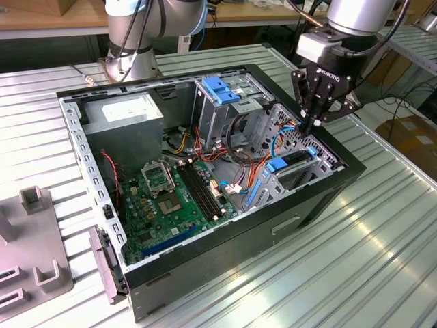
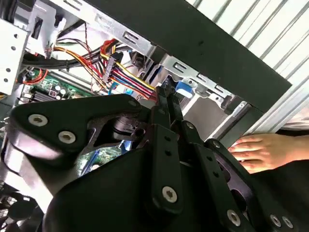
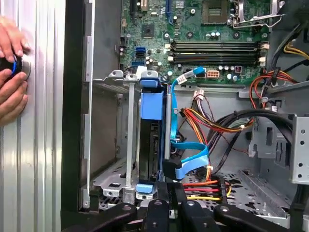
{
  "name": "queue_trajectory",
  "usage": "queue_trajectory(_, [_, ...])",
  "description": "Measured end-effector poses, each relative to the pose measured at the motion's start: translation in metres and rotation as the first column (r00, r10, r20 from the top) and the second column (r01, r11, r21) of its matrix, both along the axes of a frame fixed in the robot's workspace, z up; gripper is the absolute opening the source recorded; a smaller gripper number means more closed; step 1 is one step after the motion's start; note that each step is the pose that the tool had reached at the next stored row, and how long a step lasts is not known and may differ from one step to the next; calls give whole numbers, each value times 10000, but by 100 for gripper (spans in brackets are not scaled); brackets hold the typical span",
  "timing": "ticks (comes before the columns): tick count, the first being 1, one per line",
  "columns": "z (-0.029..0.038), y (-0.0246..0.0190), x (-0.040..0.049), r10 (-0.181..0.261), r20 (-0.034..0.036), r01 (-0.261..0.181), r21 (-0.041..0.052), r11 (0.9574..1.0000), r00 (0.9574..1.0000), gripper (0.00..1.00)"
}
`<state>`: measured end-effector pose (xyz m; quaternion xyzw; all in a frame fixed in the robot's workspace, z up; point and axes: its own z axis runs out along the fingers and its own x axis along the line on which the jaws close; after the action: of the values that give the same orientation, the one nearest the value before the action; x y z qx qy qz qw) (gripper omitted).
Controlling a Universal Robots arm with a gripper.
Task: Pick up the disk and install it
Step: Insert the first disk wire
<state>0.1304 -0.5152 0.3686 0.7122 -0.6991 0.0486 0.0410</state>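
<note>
Disk (image 1: 295,162): seated edge-up in the metal bay (image 1: 300,179) at the right end of the open case (image 1: 205,266) in the exterior view, a dark slab between blue rails; in the first wrist view it stands upright in the bay, blue tab (image 3: 150,104) on its far end, a smaller blue tab (image 3: 145,188) on the near end.
Pincer (image 1: 308,127): directly above the disk's far end, tips down at the bay's top edge; in the exterior view the fingers look drawn close together, tips at or just above the blue rail. Whether they pinch anything I cannot tell; in the second wrist view the fingers (image 2: 169,104) point at a blue tab (image 2: 185,87) on the bay.
Progress: judged from how it sits, the disk looks already slotted in, perhaps not fully pressed home.
Handling: likely dense and stiff for its size, with smooth metal faces that could slip; the plastic rails and tabs will flex and could snap under side load. Hold across the two flat faces or press on the rail ends, not on the cables.
Cables: blue ribbon (image 3: 190,159) and red-yellow wires (image 3: 205,186) just beside the bay, close enough to snag.
Hand (image 3: 12,72): a person's, on the counter (image 1: 382,246) outside the case wall, gripping a small round control.
Motherboard (image 1: 171,198): on the case floor, left of the bay.
</note>
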Motion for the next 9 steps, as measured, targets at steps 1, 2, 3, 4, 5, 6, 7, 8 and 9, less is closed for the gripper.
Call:
queue_trajectory(1, [0, -114, 0, -288, -8, 288, 369, 9989, 9996, 16])
queue_trajectory(2, [-21, -164, -62, -293, 39, 290, 489, 9984, 9996, 16])
queue_trajectory(3, [-34, -172, -65, -294, 68, 290, 557, 9980, 9995, 16])
queue_trajectory(4, [-39, -181, -66, -294, 86, 288, 594, 9978, 9995, 16])
queue_trajectory(5, [-44, -193, -67, -294, 94, 287, 623, 9976, 9995, 16])
queue_trajectory(6, [-51, -208, -68, -294, 100, 287, 652, 9975, 9995, 16])
queue_trajectory(7, [-60, -236, -69, -294, 104, 287, 686, 9972, 9995, 16])
queue_trajectory(8, [-73, -247, -76, -297, 158, 285, 713, 9970, 9994, 16])
queue_trajectory(9, [-75, -247, -88, -295, 246, 277, 714, 9971, 9993, 16])
